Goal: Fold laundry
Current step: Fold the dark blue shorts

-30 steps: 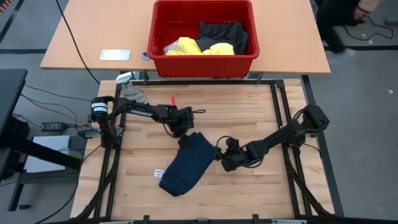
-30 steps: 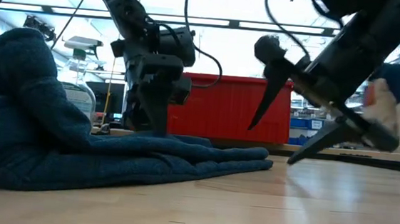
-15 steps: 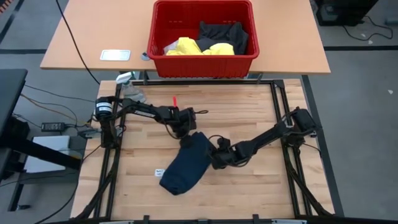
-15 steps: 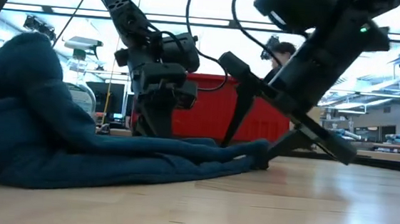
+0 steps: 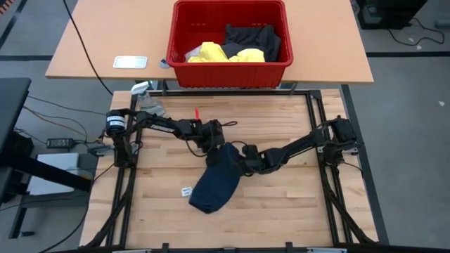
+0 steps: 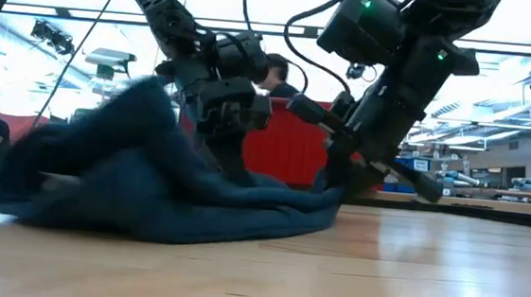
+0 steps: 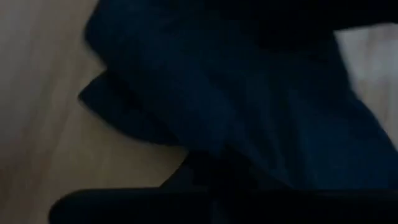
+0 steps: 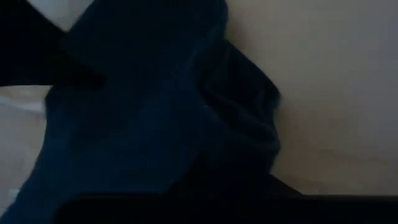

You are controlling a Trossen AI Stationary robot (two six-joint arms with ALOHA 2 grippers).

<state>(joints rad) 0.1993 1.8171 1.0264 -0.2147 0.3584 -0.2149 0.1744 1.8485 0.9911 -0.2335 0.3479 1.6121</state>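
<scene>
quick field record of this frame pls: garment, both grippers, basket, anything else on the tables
garment: navy cloth, bunched on the wooden table
left gripper: shut on the navy cloth's far edge
right gripper: shut on the navy cloth's right edge
basket: red basket on the far table, holding a yellow shirt and dark grey shorts
other: small white tag beside the cloth; white flat device left of the basket

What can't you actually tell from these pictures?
- Both wrist views: the navy garment fills them, blurred; fingertips hidden.
- High view: where the left gripper and right gripper pinch, hidden by cloth.
- Low view: garment's left part motion-blurred.
- Basket: dark clothes' kind unclear, bunched behind the yellow shirt.
</scene>
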